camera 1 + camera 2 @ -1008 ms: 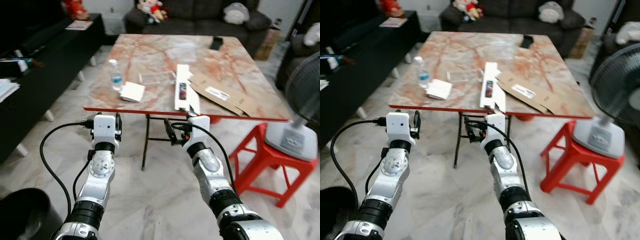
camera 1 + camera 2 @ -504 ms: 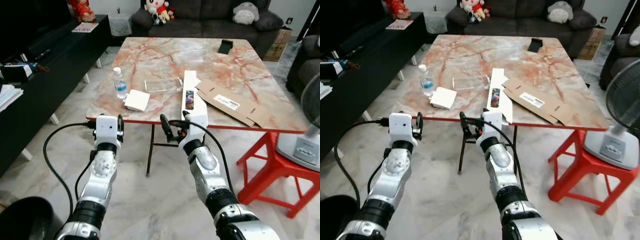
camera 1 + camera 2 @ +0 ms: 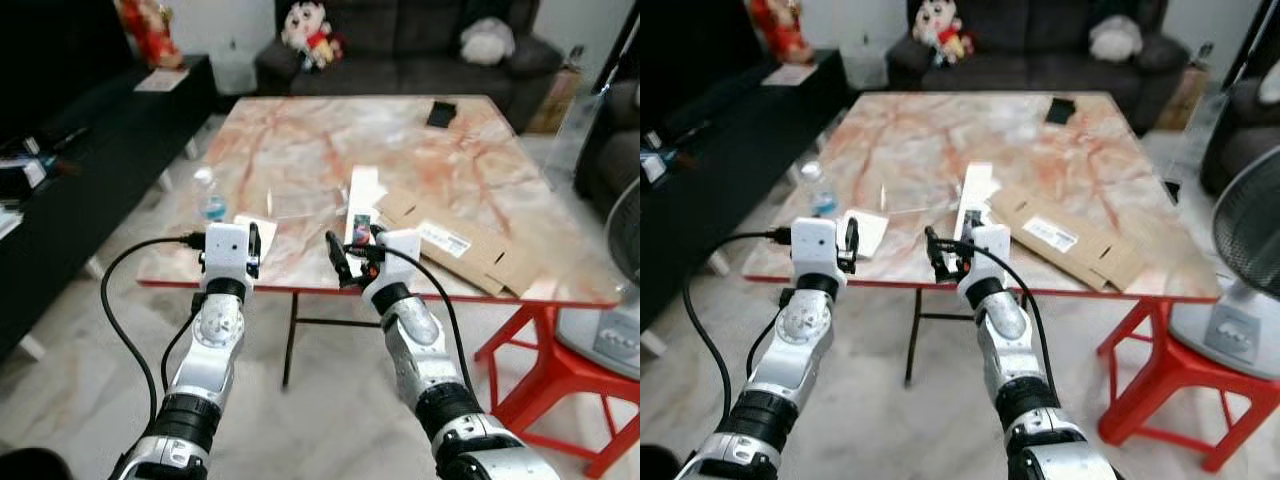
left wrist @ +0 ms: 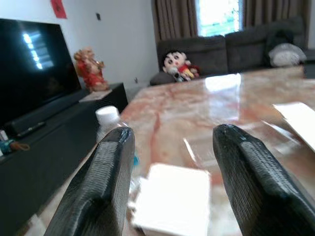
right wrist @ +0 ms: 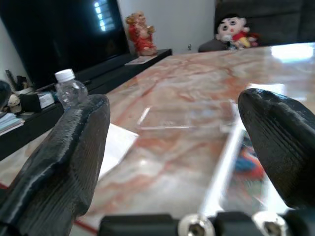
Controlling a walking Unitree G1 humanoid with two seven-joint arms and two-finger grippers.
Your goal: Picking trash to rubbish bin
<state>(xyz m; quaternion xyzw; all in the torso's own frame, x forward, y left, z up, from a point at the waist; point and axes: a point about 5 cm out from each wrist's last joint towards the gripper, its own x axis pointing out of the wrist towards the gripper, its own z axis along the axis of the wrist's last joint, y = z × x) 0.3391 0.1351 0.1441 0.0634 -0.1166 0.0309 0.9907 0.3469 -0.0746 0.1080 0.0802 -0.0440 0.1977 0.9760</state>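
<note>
From the head views, a marble table (image 3: 300, 150) carries the trash: a long white box (image 3: 360, 195) lies near the table's front edge, its long axis running from that edge toward the sofa (image 3: 400, 45) behind. A flattened cardboard sheet (image 3: 455, 240) lies just right of the box, a small white packet (image 3: 865, 232) and a water bottle (image 3: 211, 194) lie to its left. Both grippers hover at the table's front edge. In the left wrist view, the left gripper (image 4: 172, 182) has its fingers (image 4: 106, 182) spread, facing the packet with the bottle beside it. In the right wrist view, the right gripper (image 5: 172, 162) has its fingers (image 5: 69, 152) wide apart, the box's near end between them.
</note>
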